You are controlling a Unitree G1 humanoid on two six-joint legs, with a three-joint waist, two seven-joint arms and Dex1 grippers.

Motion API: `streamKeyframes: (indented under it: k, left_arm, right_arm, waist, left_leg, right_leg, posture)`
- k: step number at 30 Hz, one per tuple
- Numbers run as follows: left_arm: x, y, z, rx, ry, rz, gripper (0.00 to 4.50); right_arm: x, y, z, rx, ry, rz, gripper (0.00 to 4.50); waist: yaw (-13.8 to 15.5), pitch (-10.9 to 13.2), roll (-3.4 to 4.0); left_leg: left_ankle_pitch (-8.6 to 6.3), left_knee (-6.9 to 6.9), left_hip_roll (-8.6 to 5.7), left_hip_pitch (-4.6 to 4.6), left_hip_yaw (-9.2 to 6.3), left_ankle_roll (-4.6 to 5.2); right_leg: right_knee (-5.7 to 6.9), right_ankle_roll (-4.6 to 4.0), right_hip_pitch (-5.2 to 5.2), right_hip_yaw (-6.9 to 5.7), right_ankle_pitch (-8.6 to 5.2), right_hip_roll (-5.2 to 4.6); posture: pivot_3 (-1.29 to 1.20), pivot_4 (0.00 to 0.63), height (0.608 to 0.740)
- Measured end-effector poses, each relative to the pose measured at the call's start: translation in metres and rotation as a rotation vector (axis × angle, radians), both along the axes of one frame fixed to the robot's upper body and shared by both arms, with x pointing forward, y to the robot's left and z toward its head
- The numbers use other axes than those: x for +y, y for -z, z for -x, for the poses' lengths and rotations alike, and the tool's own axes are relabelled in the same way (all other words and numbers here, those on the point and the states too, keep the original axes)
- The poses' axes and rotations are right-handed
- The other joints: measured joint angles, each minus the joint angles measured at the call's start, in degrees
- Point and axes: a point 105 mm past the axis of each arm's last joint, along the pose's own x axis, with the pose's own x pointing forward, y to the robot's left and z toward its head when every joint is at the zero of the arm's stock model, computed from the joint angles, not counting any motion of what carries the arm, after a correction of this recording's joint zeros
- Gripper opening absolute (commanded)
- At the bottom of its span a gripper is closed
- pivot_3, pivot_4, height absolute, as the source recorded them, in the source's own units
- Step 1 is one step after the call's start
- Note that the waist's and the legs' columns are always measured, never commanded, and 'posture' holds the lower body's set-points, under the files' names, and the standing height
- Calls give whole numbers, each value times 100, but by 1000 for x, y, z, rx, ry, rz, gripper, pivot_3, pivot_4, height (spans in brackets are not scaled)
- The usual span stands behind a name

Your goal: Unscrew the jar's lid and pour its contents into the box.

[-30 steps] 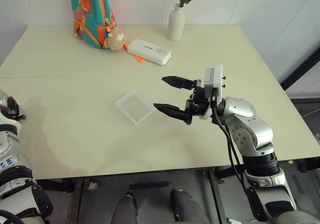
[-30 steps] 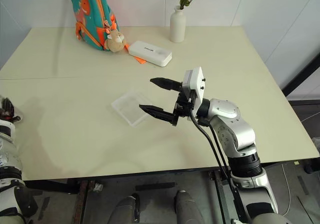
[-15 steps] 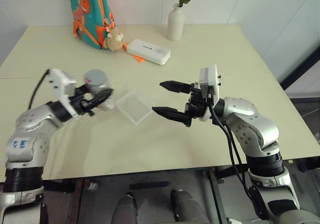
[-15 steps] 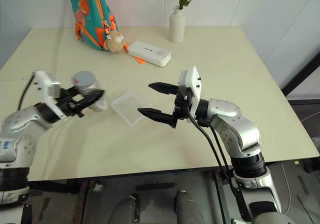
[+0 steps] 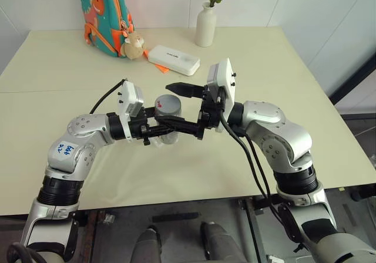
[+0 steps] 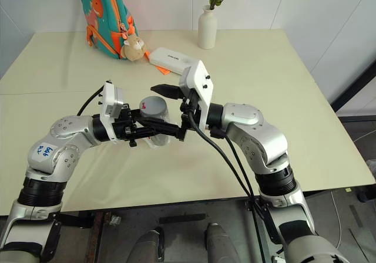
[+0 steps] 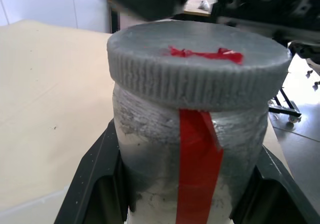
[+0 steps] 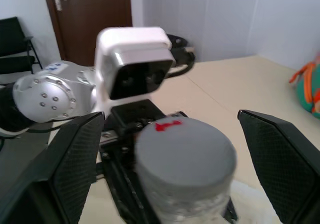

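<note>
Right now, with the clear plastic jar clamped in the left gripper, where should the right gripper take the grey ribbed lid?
Grip the grey ribbed lid by its knurled rim; the right gripper, open, already straddles it. The left gripper holds the jar lower down, leaving the rim free.

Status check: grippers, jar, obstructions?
Left gripper shut on clear plastic jar. Right gripper open astride grey screw lid, not gripping. Nothing blocking.

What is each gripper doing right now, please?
Left gripper: shut on the jar, lid on.
Right gripper: open, its fingers either side of the lid, not gripping it.
</note>
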Motion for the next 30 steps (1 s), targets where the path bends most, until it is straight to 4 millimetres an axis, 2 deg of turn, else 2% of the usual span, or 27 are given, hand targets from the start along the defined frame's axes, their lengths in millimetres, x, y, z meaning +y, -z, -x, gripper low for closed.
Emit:
streamKeyframes:
  k: [6, 12, 17, 19, 25, 30]
  left_arm:
    - [-2, 2, -1, -2, -1, -4, 1967]
    - [-2, 3, 0, -4, 2, -14, 1967]
    - [-2, 3, 0, -7, 6, -21, 1967]
    - [-4, 3, 0, -7, 13, -12, 1967]
    - [-6, 4, 0, -3, 21, -2, 1967]
    - [-12, 0, 8, -4, 113, 7, 1967]
  right_arm:
    - [9, 6, -1, 18, -12, 16, 4500]
    - [9, 6, -1, 26, -8, 12, 4500]
    - [9, 8, -1, 40, -13, 13, 3481]
    - [7, 11, -2, 50, -4, 14, 2875]
    - [4, 11, -3, 51, -14, 16, 2875]
    - [-3, 7, 4, 31, -128, 42, 2875]
  waist:
    - [4, 0, 0]
    - [3, 0, 0]
    - [3, 0, 0]
    - [13, 0, 0]
    - [4, 0, 0]
    - [15, 1, 0]
  left_leg:
    - [0, -1, 0, -1, 0, 0]
    - [0, -1, 0, -1, 0, 0]
    - [0, -1, 0, -1, 0, 0]
    - [0, -1, 0, -1, 0, 0]
    - [0, 0, 0, -1, 0, 0]
    - [0, 1, 0, -2, 0, 0]
  right_leg:
    - [-1, 0, -2, 0, 0, 0]
    - [3, 0, -2, 0, -1, 0]
    - [2, 0, -2, 0, -1, 0]
    - [2, -1, -2, 0, -1, 0]
    - [5, 0, -3, 1, -1, 1]
    - [3, 0, -3, 0, -1, 1]
  posture:
    - [0, 150, 740]
    - [0, 150, 740]
    - [0, 150, 740]
    - [0, 150, 740]
    - [0, 150, 740]
    - [0, 150, 740]
